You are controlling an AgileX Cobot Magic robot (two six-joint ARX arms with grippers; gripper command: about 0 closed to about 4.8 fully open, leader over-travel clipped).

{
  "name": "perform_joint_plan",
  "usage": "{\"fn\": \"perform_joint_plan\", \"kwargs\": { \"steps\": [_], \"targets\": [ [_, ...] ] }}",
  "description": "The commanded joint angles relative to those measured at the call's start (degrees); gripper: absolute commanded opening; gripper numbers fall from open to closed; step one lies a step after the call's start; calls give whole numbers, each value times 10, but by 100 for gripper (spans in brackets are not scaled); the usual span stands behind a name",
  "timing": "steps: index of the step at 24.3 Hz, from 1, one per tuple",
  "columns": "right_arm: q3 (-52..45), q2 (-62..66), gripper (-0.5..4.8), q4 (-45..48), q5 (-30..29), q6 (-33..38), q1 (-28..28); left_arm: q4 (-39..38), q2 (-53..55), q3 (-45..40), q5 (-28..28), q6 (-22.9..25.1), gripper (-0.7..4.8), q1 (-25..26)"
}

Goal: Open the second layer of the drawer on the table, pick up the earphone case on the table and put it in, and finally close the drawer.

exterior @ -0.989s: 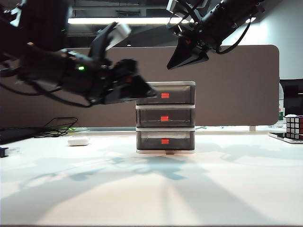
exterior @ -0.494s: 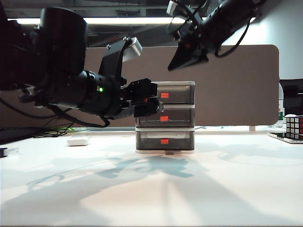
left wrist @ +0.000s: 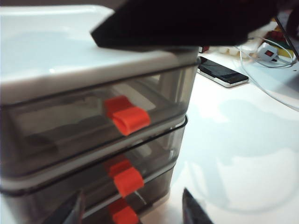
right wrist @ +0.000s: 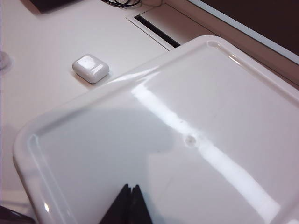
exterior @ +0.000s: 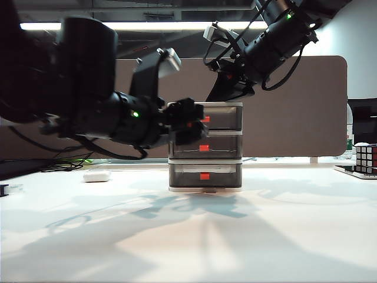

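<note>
Both arms have dropped toward the drawer (exterior: 205, 146). Left gripper (left wrist: 133, 212), spread, faces its middle tab (left wrist: 128, 181); aimed badly, it grabs another tab. Right gripper (right wrist: 127, 203), pressed together, rests on top. Earphone case (exterior: 97, 175) lies beside the drawer.

Drawer (exterior: 205, 146): sitting mid-tabletop (exterior: 283, 236), toward its back edge.
Second layer (exterior: 205, 147): lying between the top and bottom layers, pushed in.
Earphone case (exterior: 97, 175): resting on the tabletop near the back edge, well left of the drawer.
Left hand (exterior: 191, 125): hanging just before the drawer's upper fronts.
Right hand (right wrist: 126, 205): resting on the drawer's top.
</note>
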Motion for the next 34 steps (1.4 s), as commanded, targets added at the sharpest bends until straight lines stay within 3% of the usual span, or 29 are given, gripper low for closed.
{"fn": "perform_joint_plan", "kwargs": {
  "steps": [1, 12, 20, 25, 30, 34],
  "targets": [
    [-2, 3, -2, -21, 3, 1, 0, 7, 25, 24, 1, -14, 263, -8],
    [-2, 3, -2, -21, 3, 1, 0, 8, 58, 42, -101, -15, 263, -34],
    [-2, 3, -2, -21, 3, 1, 1, 7, 70, 73, -126, -26, 263, -37],
    [-2, 3, -2, -21, 3, 1, 1, -28, 83, 93, -200, -26, 259, -62],
    [-2, 3, -2, -21, 2, 1, 1, -27, 88, 95, -243, -28, 175, -77],
    [-2, 3, -2, -21, 1, 1, 1, -27, 90, 95, -265, -28, 142, -81]
  ]
}}
